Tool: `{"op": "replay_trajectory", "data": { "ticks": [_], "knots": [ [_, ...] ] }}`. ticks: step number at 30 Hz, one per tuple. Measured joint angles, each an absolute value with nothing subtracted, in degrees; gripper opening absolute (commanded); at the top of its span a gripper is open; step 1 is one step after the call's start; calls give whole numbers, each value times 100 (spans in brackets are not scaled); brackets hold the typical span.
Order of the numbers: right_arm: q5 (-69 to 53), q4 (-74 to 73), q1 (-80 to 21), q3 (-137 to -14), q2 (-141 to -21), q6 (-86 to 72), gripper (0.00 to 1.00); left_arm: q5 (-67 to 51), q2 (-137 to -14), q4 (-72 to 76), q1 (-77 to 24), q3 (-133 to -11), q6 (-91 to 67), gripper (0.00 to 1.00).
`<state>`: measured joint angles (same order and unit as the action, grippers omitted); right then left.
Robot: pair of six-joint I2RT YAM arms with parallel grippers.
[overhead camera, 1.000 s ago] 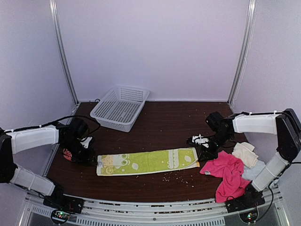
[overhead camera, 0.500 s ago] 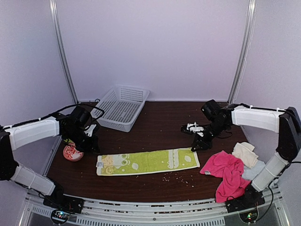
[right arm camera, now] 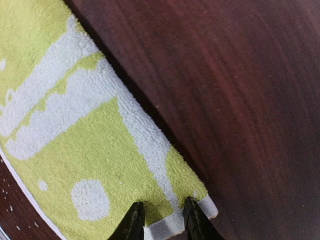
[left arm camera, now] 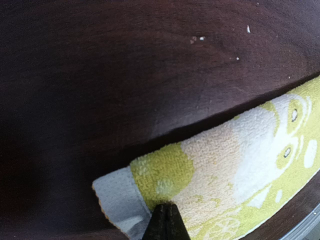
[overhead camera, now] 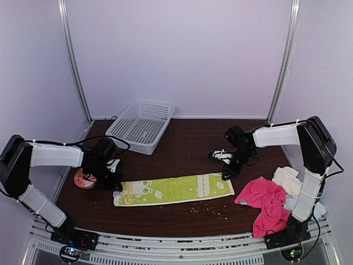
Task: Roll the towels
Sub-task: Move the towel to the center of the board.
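Left claw (left arm camera: 165, 207): I am pinching the lime-yellow towel (overhead camera: 174, 189) at its left corner.
Right claw (right arm camera: 163, 202): I am holding it spread astride the towel's right corner.

nubby terry-cloth towel (overhead camera: 174, 189) on smooth, semi-glossy dark wood table (overhead camera: 187, 143).

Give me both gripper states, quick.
Left gripper: shut at a corner of the lime towel; grip unclear.
Right gripper: open, straddling the opposite corner.

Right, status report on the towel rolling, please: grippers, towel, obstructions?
Left gripper shut at left end of lime-yellow towel. Right gripper open, straddling its right hem. Towel flat, unrolled. Pink towel heaped beside right end.
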<state>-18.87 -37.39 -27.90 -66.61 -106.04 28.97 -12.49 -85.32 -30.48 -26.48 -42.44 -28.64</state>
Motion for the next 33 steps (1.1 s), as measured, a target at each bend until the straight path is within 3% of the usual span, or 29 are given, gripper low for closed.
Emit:
{"op": "replay_trajectory", "data": {
  "ticks": [15, 24, 33],
  "knots": [
    [-950, -3330, -2539, -7614, -11336, 2648, 34, -902, -9013, -2062, -2773, -4379, -3140, 0],
    [-1376, -3863, -2515, -8066, -11286, 2587, 38, -714, -8562, -2099, -3208, -4491, -3159, 2],
    [-1673, -4110, -2506, -7572, -10604, 2368, 28, -816, -8211, -1918, -3332, -4112, -3208, 0]
  ]
}}
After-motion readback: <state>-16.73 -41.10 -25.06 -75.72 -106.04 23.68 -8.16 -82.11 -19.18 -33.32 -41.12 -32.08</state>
